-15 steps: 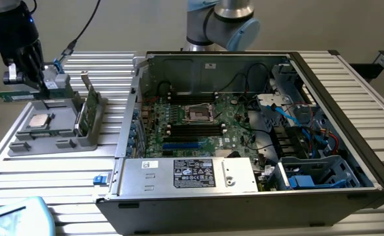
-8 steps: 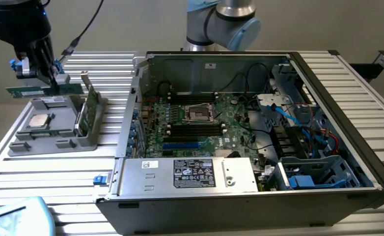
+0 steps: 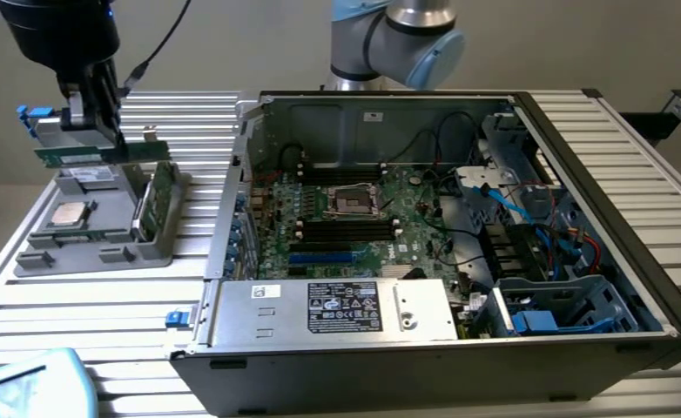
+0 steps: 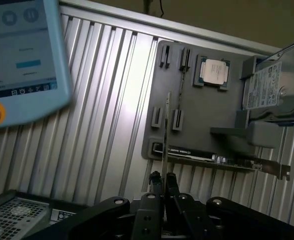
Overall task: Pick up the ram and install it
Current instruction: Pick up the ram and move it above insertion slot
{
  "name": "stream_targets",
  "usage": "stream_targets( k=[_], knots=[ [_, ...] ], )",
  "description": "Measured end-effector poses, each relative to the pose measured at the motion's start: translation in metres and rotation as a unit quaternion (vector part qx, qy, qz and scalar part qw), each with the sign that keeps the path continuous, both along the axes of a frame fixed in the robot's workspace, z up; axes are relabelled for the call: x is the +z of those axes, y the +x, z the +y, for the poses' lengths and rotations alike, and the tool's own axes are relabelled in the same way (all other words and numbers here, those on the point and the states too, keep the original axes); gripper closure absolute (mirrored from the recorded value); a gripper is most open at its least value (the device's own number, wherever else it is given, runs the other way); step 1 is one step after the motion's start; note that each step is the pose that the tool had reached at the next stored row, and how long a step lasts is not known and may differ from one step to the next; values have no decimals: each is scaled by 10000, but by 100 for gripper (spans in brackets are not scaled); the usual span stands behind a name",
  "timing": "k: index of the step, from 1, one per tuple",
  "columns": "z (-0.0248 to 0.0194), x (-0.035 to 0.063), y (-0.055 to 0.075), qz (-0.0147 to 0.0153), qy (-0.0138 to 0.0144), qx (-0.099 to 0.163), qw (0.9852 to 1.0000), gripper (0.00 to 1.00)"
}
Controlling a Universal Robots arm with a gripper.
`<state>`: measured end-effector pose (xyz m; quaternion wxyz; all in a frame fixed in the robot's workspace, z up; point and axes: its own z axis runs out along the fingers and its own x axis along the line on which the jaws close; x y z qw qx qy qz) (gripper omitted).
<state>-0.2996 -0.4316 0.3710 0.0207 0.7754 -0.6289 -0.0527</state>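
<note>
The ram (image 3: 71, 158), a thin green stick, hangs level above the grey parts tray (image 3: 97, 248) at the exterior view's left. My gripper (image 3: 97, 138) is shut on its upper edge. In the wrist view the ram (image 4: 167, 131) shows edge-on as a narrow strip running out from between my fingers (image 4: 157, 184), over the tray (image 4: 201, 120). The open computer case (image 3: 619, 218) lies to the exterior view's right, with the motherboard (image 3: 416, 196) and its dark memory slots (image 3: 347, 230) exposed.
In the tray lie a square silver processor (image 3: 73, 212), a wider green card with a metal bracket (image 3: 155, 198) standing on edge, and a hard drive (image 4: 272, 86). A teach pendant (image 4: 22, 55) rests on the ribbed table. A power supply (image 3: 340, 309) fills the case's front.
</note>
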Motion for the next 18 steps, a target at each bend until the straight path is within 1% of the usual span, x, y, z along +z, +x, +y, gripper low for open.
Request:
stream_targets(
  k=[11,18],
  knots=[
    [-11,58,446,52,0,6,10000,85],
    [-17,108,750,70,1,9,10000,85]
  ],
)
